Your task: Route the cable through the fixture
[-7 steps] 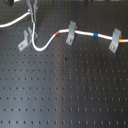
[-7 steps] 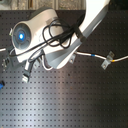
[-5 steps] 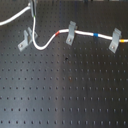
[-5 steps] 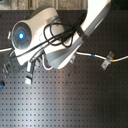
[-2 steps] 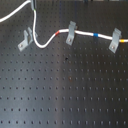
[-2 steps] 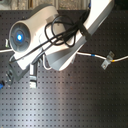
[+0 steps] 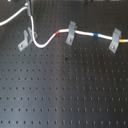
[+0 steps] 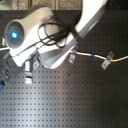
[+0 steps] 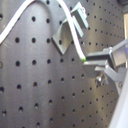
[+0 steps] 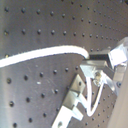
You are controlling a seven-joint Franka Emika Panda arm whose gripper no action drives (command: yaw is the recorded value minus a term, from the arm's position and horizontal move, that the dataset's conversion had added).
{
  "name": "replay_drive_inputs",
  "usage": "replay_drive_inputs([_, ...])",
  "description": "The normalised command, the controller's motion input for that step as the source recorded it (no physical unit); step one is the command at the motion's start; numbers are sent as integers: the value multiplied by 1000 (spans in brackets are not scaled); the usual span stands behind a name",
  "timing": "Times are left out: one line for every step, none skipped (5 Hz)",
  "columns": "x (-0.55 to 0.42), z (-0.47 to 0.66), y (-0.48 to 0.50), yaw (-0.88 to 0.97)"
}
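The white cable [image 7: 47, 40] comes down from the top of the first exterior view, bends beside the left fixture [image 7: 24, 40], and runs through the middle fixture [image 7: 71, 33] to the right fixture [image 7: 116, 40]. It has a red band [image 7: 60, 31] and a blue band [image 7: 95, 35]. In the first wrist view my gripper [image 9: 89, 61] is shut on the cable [image 9: 75, 35] right next to a fixture [image 9: 70, 26]. The second wrist view shows the same grip [image 10: 90, 56], with the fixture [image 10: 74, 102] close by. In the second exterior view the arm [image 8: 45, 40] hides part of the left fixture.
The black perforated board [image 7: 65, 90] fills the scene. In the second exterior view the other two fixtures [image 8: 72, 57] [image 8: 106, 61] stand on the second exterior view's right, with the cable [image 8: 92, 54] between them. A blue object [image 8: 2, 82] sits at the second exterior view's left edge.
The gripper has shifted slightly with the cable held in it, and the cable's bend by the left fixture has moved a little. The middle and right fixtures are unchanged.
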Motion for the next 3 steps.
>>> replay_drive_inputs([74,-3,418,334])
replay_drive_inputs([340,64,325,263])
replay_drive_inputs([396,108,229,291])
